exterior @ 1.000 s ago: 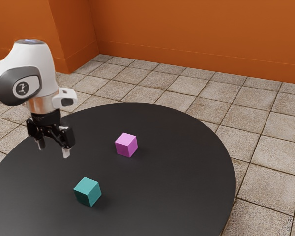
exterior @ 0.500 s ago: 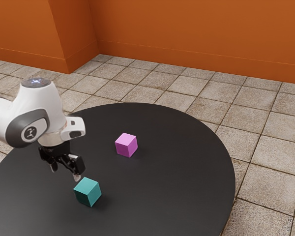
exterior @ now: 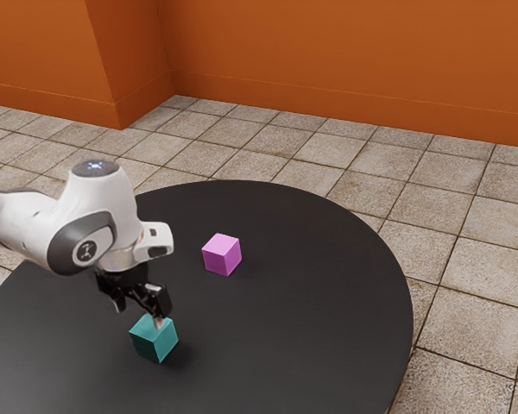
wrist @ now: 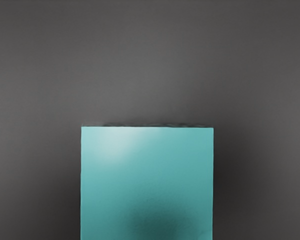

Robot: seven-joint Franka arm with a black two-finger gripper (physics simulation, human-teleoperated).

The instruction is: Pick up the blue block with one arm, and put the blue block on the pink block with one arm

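Observation:
The blue block [exterior: 154,338], teal in colour, sits on the round black table [exterior: 311,293] near its front. My gripper [exterior: 142,309] hangs directly over the block, open, with its fingertips down at about the block's top edge and nothing gripped. In the wrist view the block's top face [wrist: 146,182] lies right under my hand on the dark tabletop [wrist: 150,60]. The pink block [exterior: 222,254] rests further back on the table, toward the exterior view's right of my gripper and well apart from the blue block.
The table's edge curves round at the exterior view's right and back. Tiled floor [exterior: 466,216] surrounds it, with orange walls [exterior: 345,52] behind. Bare tabletop lies between the two blocks.
My arm has swung down and toward the exterior view's right, from above the table's left part to just over the blue block. Both blocks have stayed where they were.

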